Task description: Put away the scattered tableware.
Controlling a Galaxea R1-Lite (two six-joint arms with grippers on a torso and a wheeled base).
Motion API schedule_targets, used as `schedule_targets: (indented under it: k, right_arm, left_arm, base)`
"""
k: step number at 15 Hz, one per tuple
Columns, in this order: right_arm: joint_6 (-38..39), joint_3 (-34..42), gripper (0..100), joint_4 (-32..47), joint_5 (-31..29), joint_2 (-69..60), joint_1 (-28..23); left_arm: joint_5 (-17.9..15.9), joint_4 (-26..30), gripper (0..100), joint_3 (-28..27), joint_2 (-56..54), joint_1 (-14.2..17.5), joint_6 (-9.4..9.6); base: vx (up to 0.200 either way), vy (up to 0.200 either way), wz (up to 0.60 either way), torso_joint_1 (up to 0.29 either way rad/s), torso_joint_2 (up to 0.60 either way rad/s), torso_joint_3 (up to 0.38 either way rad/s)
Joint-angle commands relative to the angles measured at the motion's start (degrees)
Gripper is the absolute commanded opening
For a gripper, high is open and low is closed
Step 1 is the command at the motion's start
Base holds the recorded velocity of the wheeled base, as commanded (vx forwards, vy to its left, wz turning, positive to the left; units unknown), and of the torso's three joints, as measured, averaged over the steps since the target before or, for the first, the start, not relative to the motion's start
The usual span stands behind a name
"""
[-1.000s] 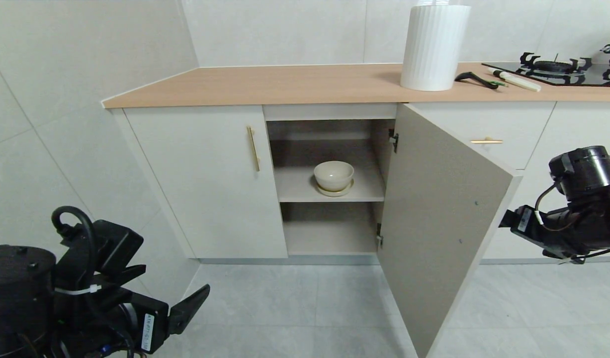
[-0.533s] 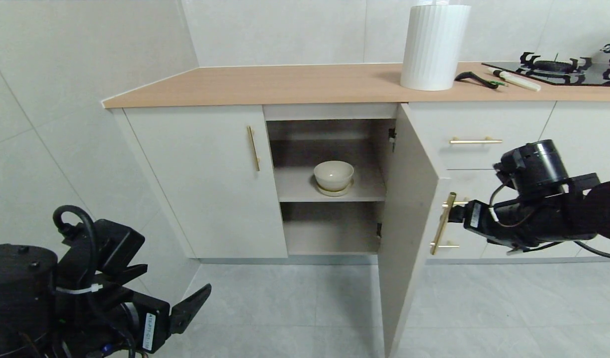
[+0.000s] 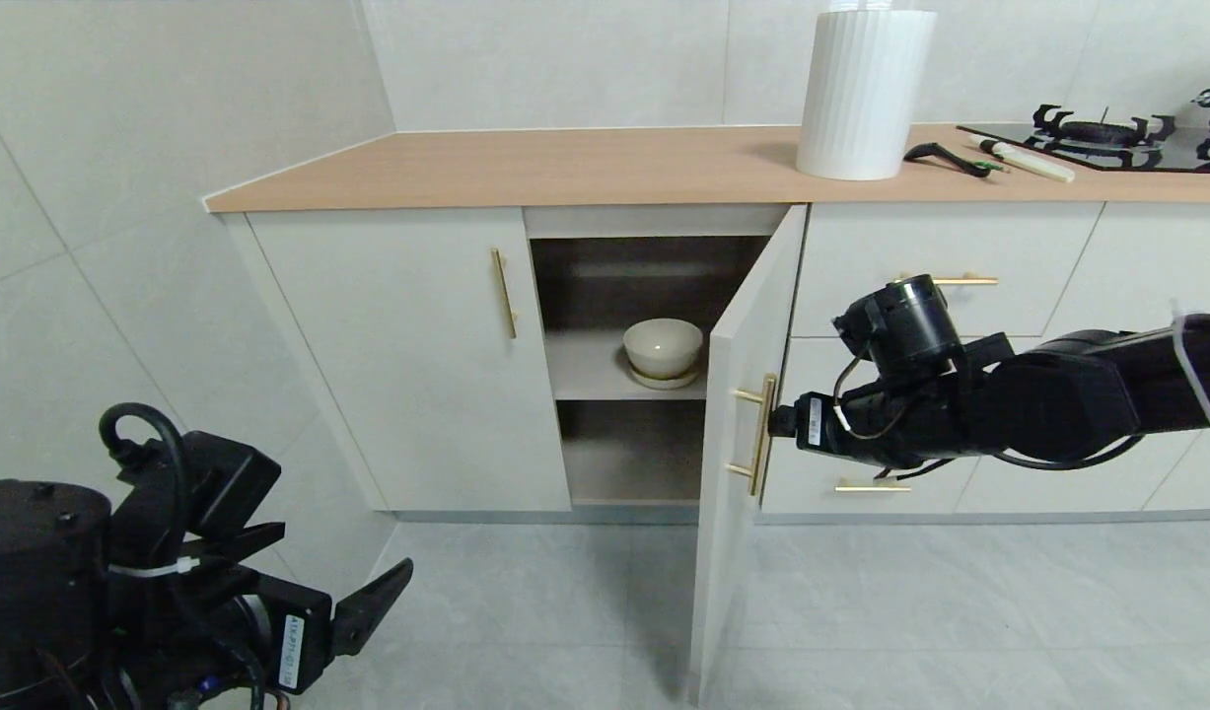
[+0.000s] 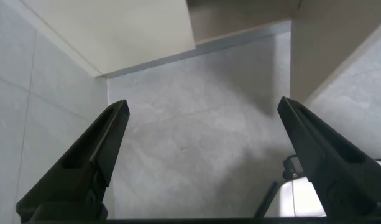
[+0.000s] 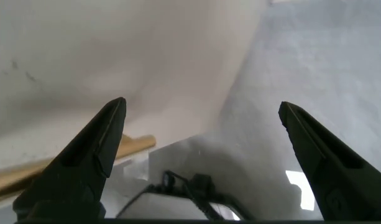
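Cupboard (image 3: pixel 634 286) under the wood-coloured worktop (image 3: pixel 565 163), right-hand door ajar. A pale bowl (image 3: pixel 663 345) sits on a saucer (image 3: pixel 664 379) on the upper shelf (image 3: pixel 590 370). It is about midway along the shelf and set a little back from the front edge. The lower shelf (image 3: pixel 619 463) lies in shadow beneath.

The door (image 3: pixel 738 325) is hinged on its right side. It stands at a slant across the right part of the opening, and its free edge hides the upper shelf's right end. A long brass handle (image 3: pixel 759 434) runs upright on its outer face.

The right claw (image 3: pixel 772 422) is held level at the door's outer face, its tip at the brass handle about halfway up. The right wrist view shows it spread wide, dark fingers (image 5: pixel 94 149) well apart and nothing pinched between them. The door face is close ahead and the handle lies beside one finger. Contact with the handle cannot be told.

The left claw (image 3: pixel 368 611) hangs low over the tiled floor (image 3: pixel 565 592), well apart from the cupboard. It is also spread wide and holds nothing.

On the worktop, a tall white ribbed cylinder (image 3: pixel 864 94) stands near the front edge, above the door's hinge side. Just beside it lie a black-handled tool (image 3: pixel 945 156) and a white-handled tool (image 3: pixel 1024 158). A gas hob (image 3: pixel 1098 133) sits at the worktop's right end. The left-hand door (image 3: pixel 397 355) is shut.
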Motion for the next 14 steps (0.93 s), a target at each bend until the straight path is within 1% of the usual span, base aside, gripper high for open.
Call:
schedule_targets:
  k: [1, 4, 12, 14]
  right_arm:
    - [0.0, -4.3, 100, 0.0, 0.0, 5.1, 2.3]
    - [0.1, -4.7, 100, -1.8, -0.1, 7.3, 3.5]
    - [0.5, -4.7, 100, -2.8, -0.2, 8.3, 3.5]
    - [0.5, -4.6, 100, -4.9, -0.3, 9.3, 3.5]
  left_arm:
    - [0.1, -0.1, 100, -0.2, 0.1, 0.2, -0.01]
    - [0.1, -0.1, 100, -0.2, 0.1, 0.2, -0.01]
    - [0.1, -0.1, 100, -0.1, 0.9, 0.2, -0.01]
    - [0.0, 0.1, 100, 0.2, 0.8, 0.2, -0.01]
  base:
    - [0.000, 0.000, 0.00, 0.000, 0.00, 0.000]
    - [0.000, 0.000, 0.00, 0.000, 0.00, 0.000]
    - [0.000, 0.000, 0.00, 0.000, 0.00, 0.000]
    - [0.000, 0.000, 0.00, 0.000, 0.00, 0.000]
